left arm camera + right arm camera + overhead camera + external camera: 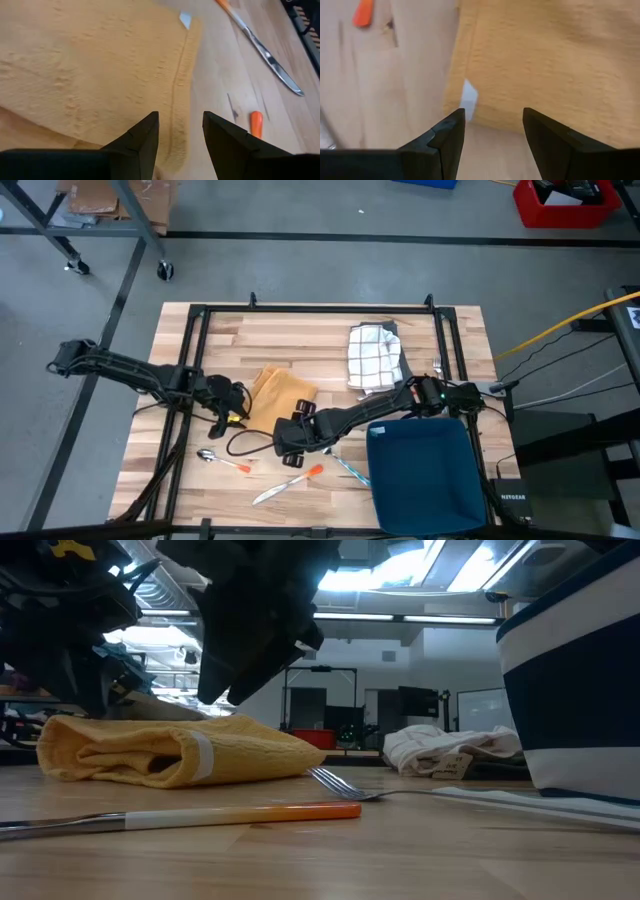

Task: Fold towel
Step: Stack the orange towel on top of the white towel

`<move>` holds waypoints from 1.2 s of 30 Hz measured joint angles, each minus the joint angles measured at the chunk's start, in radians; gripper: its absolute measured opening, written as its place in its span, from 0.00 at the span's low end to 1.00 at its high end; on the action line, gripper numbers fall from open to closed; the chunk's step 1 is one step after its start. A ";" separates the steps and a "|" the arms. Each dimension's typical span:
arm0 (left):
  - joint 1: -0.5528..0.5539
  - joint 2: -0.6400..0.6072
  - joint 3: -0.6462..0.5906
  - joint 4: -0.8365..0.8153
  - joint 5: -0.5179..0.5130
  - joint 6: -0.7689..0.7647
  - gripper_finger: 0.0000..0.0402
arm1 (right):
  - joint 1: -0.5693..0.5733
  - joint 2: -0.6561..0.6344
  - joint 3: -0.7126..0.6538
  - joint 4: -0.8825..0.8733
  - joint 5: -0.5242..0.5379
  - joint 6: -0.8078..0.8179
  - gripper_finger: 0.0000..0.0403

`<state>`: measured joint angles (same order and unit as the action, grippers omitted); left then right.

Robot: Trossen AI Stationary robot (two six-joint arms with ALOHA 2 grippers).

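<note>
Wood tabletop (300, 330): yellow towel (280, 395) folded, both grippers' fingers apart above it; shelving beyond.

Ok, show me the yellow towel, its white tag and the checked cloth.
yellow towel (280, 392), high view, middle of the folded fabric.
white tag (468, 97), right wrist view, centre of the label.
checked cloth (372, 358), high view, middle of the cloth.
</note>
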<state>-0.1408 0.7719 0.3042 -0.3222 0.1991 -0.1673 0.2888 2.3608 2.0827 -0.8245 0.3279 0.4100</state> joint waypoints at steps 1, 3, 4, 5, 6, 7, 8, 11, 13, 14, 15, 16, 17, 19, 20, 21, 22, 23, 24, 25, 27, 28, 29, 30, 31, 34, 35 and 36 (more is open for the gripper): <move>-0.007 0.000 0.000 0.002 0.000 -0.004 0.36 | -0.002 0.000 0.000 0.001 0.011 0.000 0.51; -0.020 0.000 0.000 0.011 0.000 -0.013 0.36 | -0.008 0.000 0.000 0.001 0.022 0.000 0.51; -0.025 0.000 0.000 0.014 0.000 -0.014 0.36 | -0.009 0.000 0.000 0.000 0.021 0.000 0.51; -0.030 0.000 0.000 0.017 0.000 -0.014 0.36 | -0.009 0.000 0.000 -0.002 0.021 0.000 0.51; -0.033 0.000 0.000 0.021 0.000 -0.015 0.36 | -0.011 0.000 0.000 -0.007 0.021 0.000 0.51; -0.035 0.000 0.000 0.022 -0.001 -0.022 0.36 | -0.011 0.000 0.000 -0.014 0.022 0.000 0.51; -0.036 0.000 0.000 0.021 -0.007 -0.035 0.36 | -0.011 0.000 0.000 -0.026 0.022 0.002 0.51; -0.036 0.000 0.000 0.021 -0.087 -0.082 0.36 | -0.011 0.000 0.000 -0.076 0.021 0.068 0.51; -0.036 0.000 0.000 0.021 -0.157 -0.116 0.36 | -0.020 0.000 0.000 -0.107 0.014 0.182 0.51; -0.036 0.000 0.000 0.021 -0.186 -0.129 0.36 | -0.026 0.000 0.000 -0.125 0.002 0.242 0.51; -0.036 0.000 0.000 0.021 -0.211 -0.140 0.36 | -0.034 0.000 0.000 -0.143 -0.008 0.291 0.51; -0.036 0.000 0.000 0.021 -0.231 -0.147 0.36 | -0.043 0.000 0.000 -0.155 -0.011 0.326 0.51; -0.036 0.000 0.000 0.020 -0.242 -0.156 0.36 | -0.049 0.001 0.000 -0.164 -0.014 0.350 0.51; -0.036 0.000 0.000 0.020 -0.247 -0.170 0.36 | -0.062 0.001 0.000 -0.171 -0.019 0.368 0.51; -0.036 0.000 0.000 0.020 -0.248 -0.173 0.36 | -0.067 0.001 0.000 -0.170 -0.024 0.367 0.51; -0.036 0.000 0.000 0.020 -0.248 -0.172 0.36 | -0.069 0.001 0.000 -0.170 -0.032 0.363 0.51; -0.036 0.000 0.000 0.020 -0.248 -0.165 0.36 | -0.069 0.001 0.000 -0.170 -0.033 0.354 0.51; -0.035 0.000 0.000 0.020 -0.256 -0.158 0.36 | -0.074 0.001 0.000 -0.170 -0.033 0.345 0.51; -0.035 0.000 0.000 0.021 -0.278 -0.157 0.36 | -0.075 0.001 0.000 -0.170 -0.033 0.342 0.51; -0.035 0.000 0.000 0.021 -0.308 -0.165 0.36 | -0.077 0.001 0.000 -0.169 -0.040 0.347 0.51; -0.034 0.000 0.000 0.020 -0.392 -0.223 0.36 | -0.085 0.001 0.000 -0.170 -0.085 0.410 0.51; -0.034 0.000 0.000 0.020 -0.442 -0.260 0.36 | -0.092 0.001 0.000 -0.173 -0.115 0.476 0.51; -0.034 0.000 0.000 0.019 -0.487 -0.302 0.36 | -0.097 0.001 0.000 -0.174 -0.144 0.551 0.51; -0.034 0.000 0.000 0.019 -0.528 -0.338 0.36 | -0.103 0.001 0.000 -0.174 -0.169 0.624 0.51; -0.033 0.000 0.000 0.019 -0.559 -0.371 0.36 | -0.104 0.001 0.000 -0.173 -0.186 0.683 0.51; -0.009 0.000 0.000 0.019 -0.587 -0.416 0.36 | -0.110 0.001 0.000 -0.173 -0.192 0.765 0.51; 0.002 0.000 0.000 0.015 -0.586 -0.431 0.36 | -0.111 0.001 0.000 -0.173 -0.192 0.780 0.51; 0.013 0.000 0.000 0.009 -0.585 -0.452 0.36 | -0.115 0.001 0.000 -0.173 -0.193 0.795 0.51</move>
<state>-0.1282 0.7720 0.3044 -0.3129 -0.3858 -0.6189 0.1742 2.3615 2.0823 -0.9974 0.1348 1.2047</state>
